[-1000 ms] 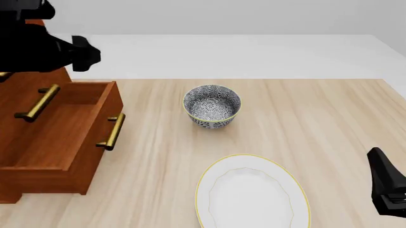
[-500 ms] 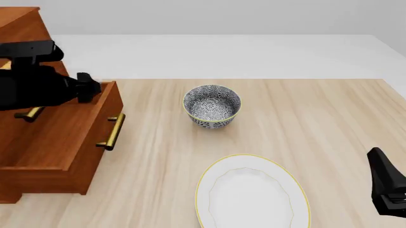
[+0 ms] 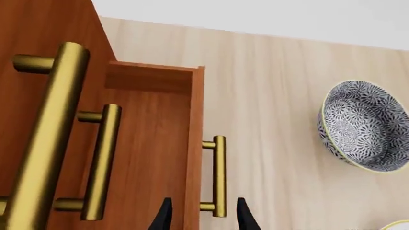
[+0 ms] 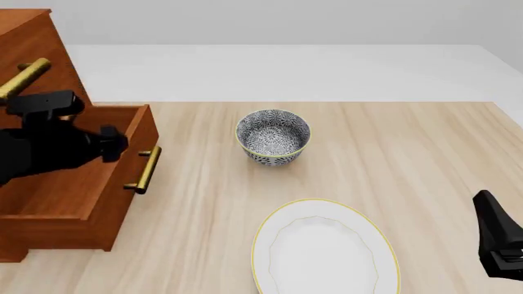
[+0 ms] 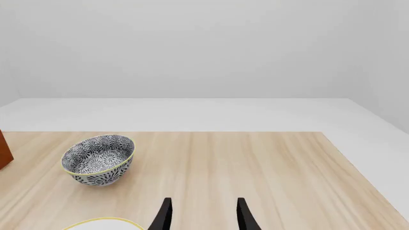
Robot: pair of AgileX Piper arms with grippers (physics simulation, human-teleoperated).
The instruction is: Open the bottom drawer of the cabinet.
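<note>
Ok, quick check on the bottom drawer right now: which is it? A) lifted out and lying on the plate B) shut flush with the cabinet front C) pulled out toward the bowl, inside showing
C: the bottom drawer juts from the cabinet with its inside showing, and its brass handle faces the bowl.

Left arm comes in from the left edge, wrist camera pointing down. Left gripper (image 3: 200, 215) open, two dark fingers (image 3: 163, 218) parted with a clear gap, nothing between them. Right arm low at the near right corner, mostly out of frame. Right gripper (image 5: 200, 215) open too, fingers (image 5: 244, 216) parted, holding nothing.
</note>
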